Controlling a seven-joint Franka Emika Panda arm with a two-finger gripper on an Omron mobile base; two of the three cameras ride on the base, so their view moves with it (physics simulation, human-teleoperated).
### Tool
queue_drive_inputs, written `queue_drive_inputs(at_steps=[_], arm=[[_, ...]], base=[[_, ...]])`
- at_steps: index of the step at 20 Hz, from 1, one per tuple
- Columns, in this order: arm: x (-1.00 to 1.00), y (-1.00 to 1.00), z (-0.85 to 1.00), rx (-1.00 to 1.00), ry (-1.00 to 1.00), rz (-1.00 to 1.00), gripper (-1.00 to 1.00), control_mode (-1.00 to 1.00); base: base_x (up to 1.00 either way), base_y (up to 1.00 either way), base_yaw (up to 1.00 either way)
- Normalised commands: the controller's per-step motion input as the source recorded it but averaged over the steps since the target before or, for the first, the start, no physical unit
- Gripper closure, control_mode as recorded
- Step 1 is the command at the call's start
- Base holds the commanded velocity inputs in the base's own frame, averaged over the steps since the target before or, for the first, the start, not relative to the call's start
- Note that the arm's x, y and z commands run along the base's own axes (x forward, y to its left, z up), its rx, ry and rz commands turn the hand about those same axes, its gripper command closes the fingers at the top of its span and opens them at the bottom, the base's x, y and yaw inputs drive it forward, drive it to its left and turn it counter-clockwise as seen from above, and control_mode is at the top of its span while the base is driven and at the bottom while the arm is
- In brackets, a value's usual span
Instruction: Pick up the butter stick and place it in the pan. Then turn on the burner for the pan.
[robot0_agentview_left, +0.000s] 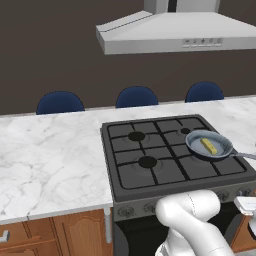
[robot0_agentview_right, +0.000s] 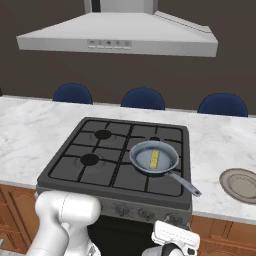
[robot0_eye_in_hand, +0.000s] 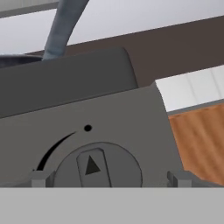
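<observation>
Pale yellow, the butter stick (robot0_agentview_right: 154, 159) lies flat inside the pan (robot0_agentview_right: 141, 152), which sits on the front right burner of the stove (robot0_agentview_right: 75, 167), its long handle (robot0_agentview_right: 186, 185) pointing to the front right. My gripper (robot0_eye_in_hand: 107, 178) hangs low before the stove's front panel, jaws spread wide, with a round knob (robot0_eye_in_hand: 98, 168) between my fingertips (robot0_eye_in_hand: 38, 179), not touching it.

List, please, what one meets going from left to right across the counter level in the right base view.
Bare marble counter → stove → pan with the butter stick in it → pan handle → plate.
</observation>
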Motion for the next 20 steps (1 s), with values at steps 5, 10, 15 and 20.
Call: queue_drive_inputs(at_steps=[5, 10, 15, 20], arm=[[0.08, 0.00, -0.01, 0.00, -0.01, 0.00, 1.00, -1.00], [0.01, 0.00, 0.00, 0.00, 0.00, 0.00, 1.00, -1.00], [0.00, 0.00, 0.00, 0.00, 0.00, 0.00, 1.00, -1.00], [0.00, 0.00, 0.00, 0.00, 0.00, 0.00, 1.00, -1.00]], base=[[0.00, 0.00, 0.00], [0.00, 0.00, 0.00], [0.00, 0.00, 0.00], [0.00, 0.00, 0.00]])
